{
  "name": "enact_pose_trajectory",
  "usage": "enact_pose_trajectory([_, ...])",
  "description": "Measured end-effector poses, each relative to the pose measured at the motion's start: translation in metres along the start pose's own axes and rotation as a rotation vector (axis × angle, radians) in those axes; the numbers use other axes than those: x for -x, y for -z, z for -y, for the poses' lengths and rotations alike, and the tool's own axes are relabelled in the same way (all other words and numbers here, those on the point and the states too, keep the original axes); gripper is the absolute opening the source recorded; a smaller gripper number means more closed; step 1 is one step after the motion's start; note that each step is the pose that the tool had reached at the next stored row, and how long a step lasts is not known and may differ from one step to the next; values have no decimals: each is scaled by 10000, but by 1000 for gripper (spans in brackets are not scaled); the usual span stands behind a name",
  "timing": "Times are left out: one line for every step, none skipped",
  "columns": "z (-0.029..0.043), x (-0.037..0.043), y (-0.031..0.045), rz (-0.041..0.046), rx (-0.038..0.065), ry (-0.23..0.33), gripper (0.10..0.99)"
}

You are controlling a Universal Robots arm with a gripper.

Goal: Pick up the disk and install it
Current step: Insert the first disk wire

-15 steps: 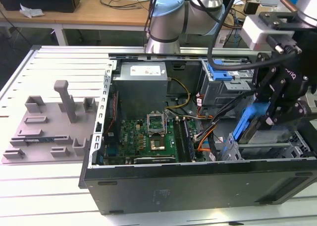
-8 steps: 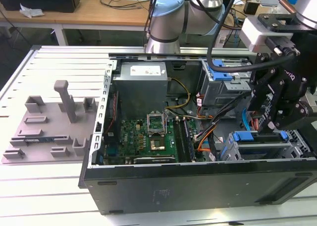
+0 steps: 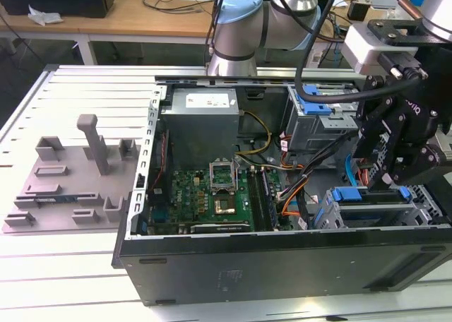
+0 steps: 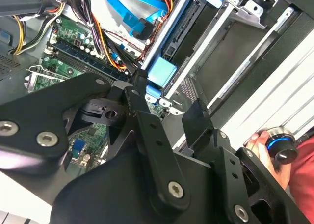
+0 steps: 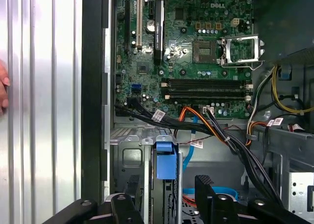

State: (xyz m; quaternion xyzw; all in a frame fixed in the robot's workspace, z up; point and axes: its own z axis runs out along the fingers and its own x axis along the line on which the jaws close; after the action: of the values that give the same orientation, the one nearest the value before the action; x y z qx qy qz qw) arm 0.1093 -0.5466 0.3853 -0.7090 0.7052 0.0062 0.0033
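The robot's hand (image 3: 382, 186) hung over the near corner of the open computer case (image 3: 282, 265), at the exterior view's right. Its two black fingers (image 5: 206, 187) were spread apart and gripped nothing. We saw the disk (image 5: 164, 165) standing on edge in the metal drive cage (image 5: 127, 155) just below the hand. Its blue bracket (image 3: 367, 193) was uppermost and lay between the fingers, touching neither in the first wrist view. We judged the disk to be slotted into its bay, though we could not tell whether it had gone fully home or latched.

A bundle of black and orange cables (image 5: 216, 130) ran close by, between the cage and the green motherboard (image 5: 196, 62). A grey plate (image 3: 70, 188) with upright posts lay on the desk (image 3: 63, 287), well apart at the exterior view's left.

The risks, as we read them, came from the tight quarters. A finger drifting sideways could strike the cage wall or catch the nearby cables and tug a connector loose. Pressing off-centre on the bracket could tilt the disk and jam it in its rails. If the disk was not fully seated, it could sit proud of the cage and unlatched.
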Motion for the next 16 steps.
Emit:
enact_pose_trajectory([0, 0, 0, 1, 0, 1, 561])
enact_pose_trajectory([0, 0, 0, 1, 0, 2, 561])
enact_pose_trajectory([0, 0, 0, 0, 0, 3, 561])
enact_pose_trajectory([0, 0, 0, 0, 0, 3, 561])
enact_pose_trajectory([0, 0, 0, 0, 0, 3, 561])
enact_pose_trajectory([0, 0, 0, 0, 0, 4, 561])
enact_pose_trajectory([0, 1, 0, 0, 0, 4, 561])
enact_pose_trajectory([1, 23, -3, -13, 0, 5, 561])
enact_pose_trajectory([1, 63, -4, -86, 0, 5, 561])
enact_pose_trajectory([1, 211, -4, -762, 4, 1, 561])
enact_pose_trajectory([2, 313, -5, -1400, 8, -2, 561])
enact_pose_trajectory([2, 358, -4, -1637, 9, -3, 561])
enact_pose_trajectory([2, 399, -6, -1836, 10, -4, 561])
enact_pose_trajectory([3, 456, -6, -2195, 12, -5, 561])
enact_pose_trajectory([3, 510, -7, -2582, 16, -6, 561])
enact_pose_trajectory([4, 560, -6, -2934, 34, -5, 561])
